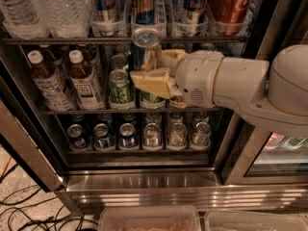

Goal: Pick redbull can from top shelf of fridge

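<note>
My gripper is shut on a redbull can, a slim blue-and-silver can whose silver pull-tab top faces the camera. The can is held clear of the top shelf, in front of the fridge's second rack. One tan finger lies across the near side of the can and the other shows at its right side. More redbull cans stand in the clear guides on the top shelf. The white arm reaches in from the right.
A red Coca-Cola can stands at the top shelf's right, water bottles at its left. Green cans and tea bottles fill the second rack, small cans the third. Two plastic bins and cables lie on the floor.
</note>
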Robot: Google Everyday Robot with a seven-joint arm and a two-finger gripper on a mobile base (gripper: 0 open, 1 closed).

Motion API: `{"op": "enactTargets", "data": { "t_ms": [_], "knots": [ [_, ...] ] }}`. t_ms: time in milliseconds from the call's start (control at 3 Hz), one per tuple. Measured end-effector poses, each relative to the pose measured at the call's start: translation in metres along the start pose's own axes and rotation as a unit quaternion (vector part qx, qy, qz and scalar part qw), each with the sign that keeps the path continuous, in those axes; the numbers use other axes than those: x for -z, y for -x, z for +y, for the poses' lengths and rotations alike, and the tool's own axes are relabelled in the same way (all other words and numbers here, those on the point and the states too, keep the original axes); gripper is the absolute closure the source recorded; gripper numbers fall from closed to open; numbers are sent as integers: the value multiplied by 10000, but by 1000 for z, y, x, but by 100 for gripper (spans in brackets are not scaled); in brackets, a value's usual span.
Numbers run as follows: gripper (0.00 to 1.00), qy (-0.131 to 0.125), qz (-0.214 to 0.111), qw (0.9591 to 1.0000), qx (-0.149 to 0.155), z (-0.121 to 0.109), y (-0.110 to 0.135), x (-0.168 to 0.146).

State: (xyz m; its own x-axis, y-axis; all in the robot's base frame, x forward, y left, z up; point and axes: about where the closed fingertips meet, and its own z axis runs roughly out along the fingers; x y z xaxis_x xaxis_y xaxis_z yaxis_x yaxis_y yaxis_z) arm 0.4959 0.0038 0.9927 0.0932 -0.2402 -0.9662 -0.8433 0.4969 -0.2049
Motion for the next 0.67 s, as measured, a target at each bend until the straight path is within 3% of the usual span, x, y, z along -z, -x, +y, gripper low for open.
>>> {"op": "enactTargets", "data": {
  "t_ms": [667],
  "knots": [
    [100,724,431,9962,-199,32,-30,7]
  ]
}}
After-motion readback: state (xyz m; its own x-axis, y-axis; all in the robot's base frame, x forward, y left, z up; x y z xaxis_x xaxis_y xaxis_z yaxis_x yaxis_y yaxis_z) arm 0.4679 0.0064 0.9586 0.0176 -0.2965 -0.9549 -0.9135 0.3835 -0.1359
